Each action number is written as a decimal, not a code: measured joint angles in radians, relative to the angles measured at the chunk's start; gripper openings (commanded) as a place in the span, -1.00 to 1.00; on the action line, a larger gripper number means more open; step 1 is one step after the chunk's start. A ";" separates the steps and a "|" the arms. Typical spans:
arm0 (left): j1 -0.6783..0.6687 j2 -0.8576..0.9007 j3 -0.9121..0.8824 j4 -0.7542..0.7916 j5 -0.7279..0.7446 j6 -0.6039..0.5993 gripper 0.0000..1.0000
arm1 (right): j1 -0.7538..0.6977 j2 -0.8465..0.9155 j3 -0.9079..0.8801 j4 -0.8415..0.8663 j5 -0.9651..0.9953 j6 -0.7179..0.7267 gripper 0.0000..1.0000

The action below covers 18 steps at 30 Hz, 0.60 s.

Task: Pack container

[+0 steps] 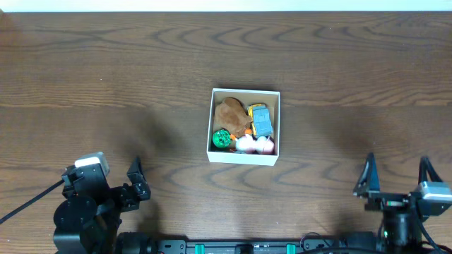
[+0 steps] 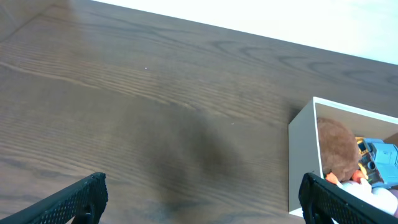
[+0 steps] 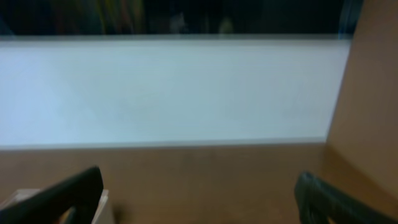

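While the left gripper [image 2: 202,208] and right gripper [image 1: 396,178] gape wide, holding nothing, the container [image 1: 244,156] sits mid-frame in the overhead view.
They lie at lower left and lower right there, well apart from it; inside it lie a brown plush [image 1: 232,113], blue toy [image 1: 262,121] and green ball [image 1: 222,138].

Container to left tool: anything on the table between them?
Nothing. Overhead view shows only bare table between the left tool and the container; left wrist view agrees.

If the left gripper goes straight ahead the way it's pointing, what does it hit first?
Most likely bare table; for the left gripper, the container sits just right of that line, near one finger's path. Depth is unclear.
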 measured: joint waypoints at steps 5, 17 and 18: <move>0.000 0.000 0.000 0.000 0.000 0.000 0.96 | 0.000 0.000 -0.142 0.222 -0.007 -0.019 0.98; 0.000 0.000 0.000 0.000 0.000 0.000 0.96 | 0.000 0.000 -0.418 0.315 -0.012 -0.043 0.98; 0.000 0.000 0.000 0.000 0.000 0.000 0.96 | 0.000 0.000 -0.434 0.311 -0.016 -0.045 0.98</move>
